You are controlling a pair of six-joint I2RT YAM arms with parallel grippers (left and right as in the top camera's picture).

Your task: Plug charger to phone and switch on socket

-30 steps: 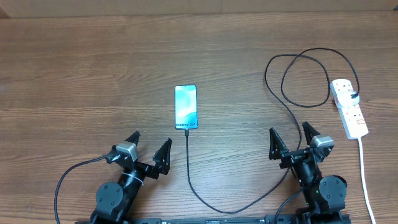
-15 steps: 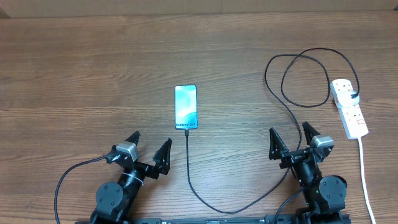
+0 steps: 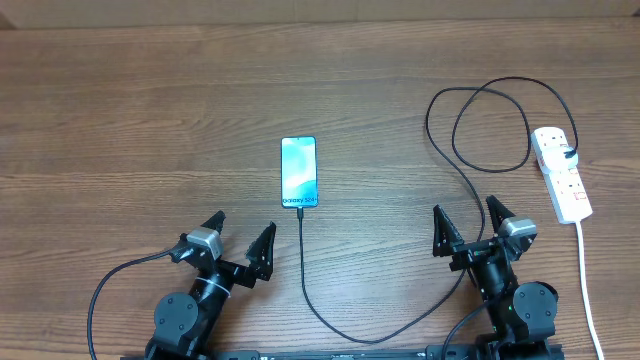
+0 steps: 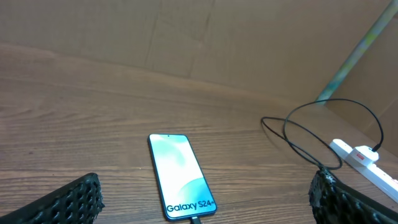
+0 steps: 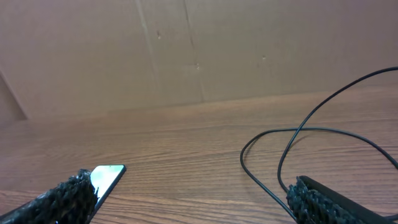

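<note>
The phone (image 3: 299, 172) lies flat mid-table with its light-blue screen lit; it also shows in the left wrist view (image 4: 180, 175) and partly in the right wrist view (image 5: 107, 177). The charger (image 3: 303, 270) is a thin black cable whose plug tip (image 3: 300, 211) meets the phone's bottom edge and looks inserted. The cable curves right, loops (image 3: 480, 120) and reaches the socket (image 3: 562, 175), a white strip at the right. My left gripper (image 3: 243, 224) is open, near the front edge, below-left of the phone. My right gripper (image 3: 465, 207) is open beside the cable, holding nothing.
A white cord (image 3: 585, 280) trails from the socket toward the front right edge. A brown cardboard wall (image 4: 186, 31) stands behind the table. The charger's loop (image 4: 298, 134) lies between the phone and the socket (image 4: 364, 163).
</note>
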